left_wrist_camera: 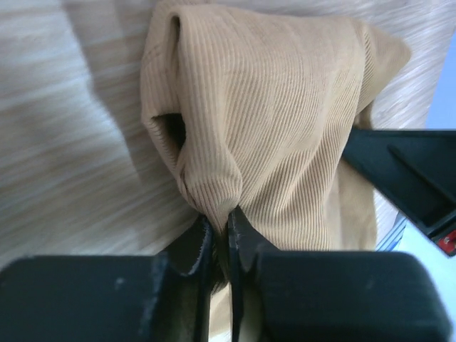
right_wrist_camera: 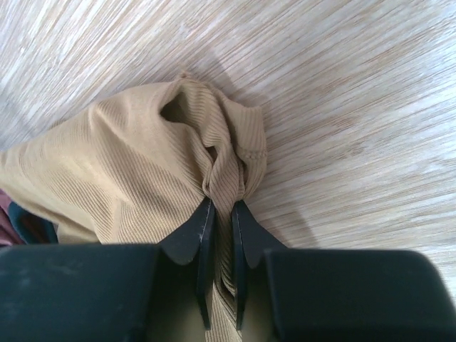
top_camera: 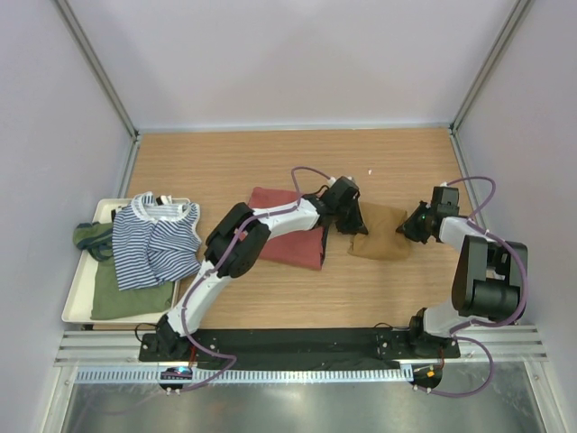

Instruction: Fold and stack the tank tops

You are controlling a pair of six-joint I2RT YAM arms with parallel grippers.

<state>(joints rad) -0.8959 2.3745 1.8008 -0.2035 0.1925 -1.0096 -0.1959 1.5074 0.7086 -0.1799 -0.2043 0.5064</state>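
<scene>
A tan-brown tank top (top_camera: 380,233) lies folded on the wooden table right of centre. My left gripper (top_camera: 347,221) is shut on its left edge, pinching a bunch of ribbed tan cloth (left_wrist_camera: 271,114) between the fingertips (left_wrist_camera: 221,221). On the opposite side, my right gripper (top_camera: 415,225) is shut on the right edge, with gathered cloth (right_wrist_camera: 142,171) squeezed between its jaws (right_wrist_camera: 222,206). A rust-red tank top (top_camera: 293,239) lies folded just left of the tan one, partly under my left arm. The navy-white striped tank top (top_camera: 155,242) and an olive green one (top_camera: 126,293) rest on the tray.
A white tray (top_camera: 74,311) sits at the table's left edge with the striped and green tops on it. Grey walls enclose the table on three sides. My right arm's elbow (top_camera: 487,280) stands near the right wall.
</scene>
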